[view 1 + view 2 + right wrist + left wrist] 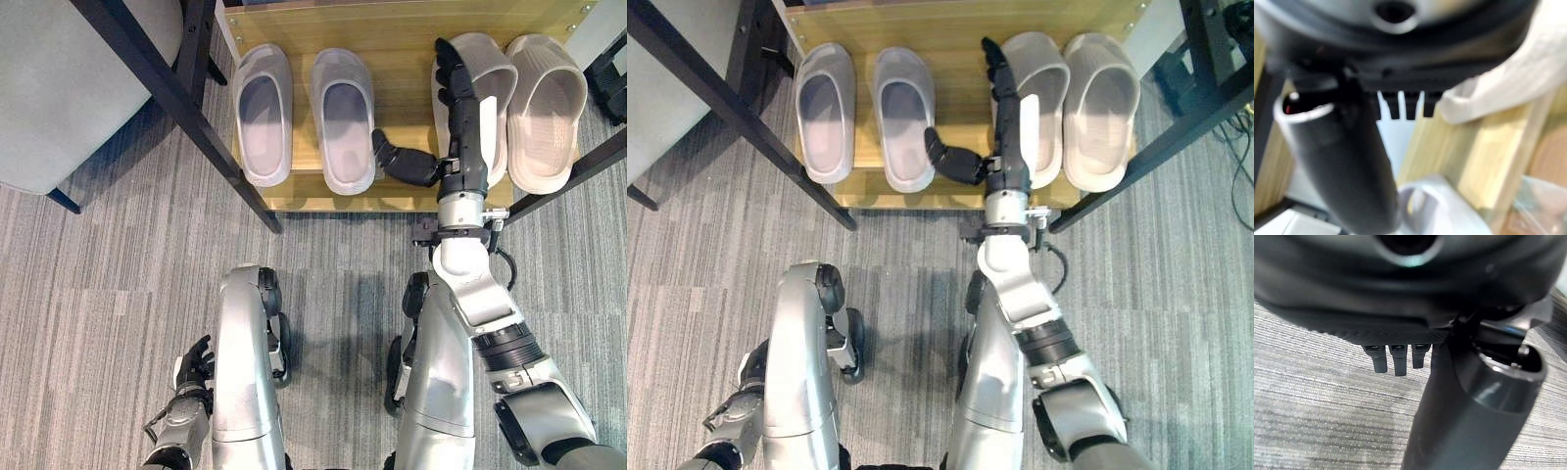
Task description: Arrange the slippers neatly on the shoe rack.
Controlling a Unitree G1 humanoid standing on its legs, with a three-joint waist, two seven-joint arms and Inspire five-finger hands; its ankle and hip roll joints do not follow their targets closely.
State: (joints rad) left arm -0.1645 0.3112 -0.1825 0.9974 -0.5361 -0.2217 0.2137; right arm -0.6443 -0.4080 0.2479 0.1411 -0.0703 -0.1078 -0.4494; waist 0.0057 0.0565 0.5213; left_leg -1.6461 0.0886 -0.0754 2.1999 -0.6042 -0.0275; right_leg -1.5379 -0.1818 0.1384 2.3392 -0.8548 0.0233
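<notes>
Two pairs of slippers lie side by side, toes away from me, on the wooden shoe rack shelf (392, 34). The left pair is pale grey (263, 113) (343, 122); the right pair is beige (497, 83) (546, 108). My right hand (460, 108) reaches onto the shelf, open, its straight fingers lying along the inner beige slipper's left edge. Its thumb (402, 162) sticks out left toward the nearer grey slipper. In the right wrist view the beige slipper (1528, 73) shows past the fingers (1408, 105). My left hand (193, 364) hangs low at the left over the carpet, fingers relaxed.
Black slanted frame bars (176, 98) (578, 171) flank the shelf on both sides. A grey upholstered seat (69, 78) stands at the upper left. Dark gear and cables (1225, 127) sit to the right of the rack. Striped grey carpet (118, 274) covers the floor.
</notes>
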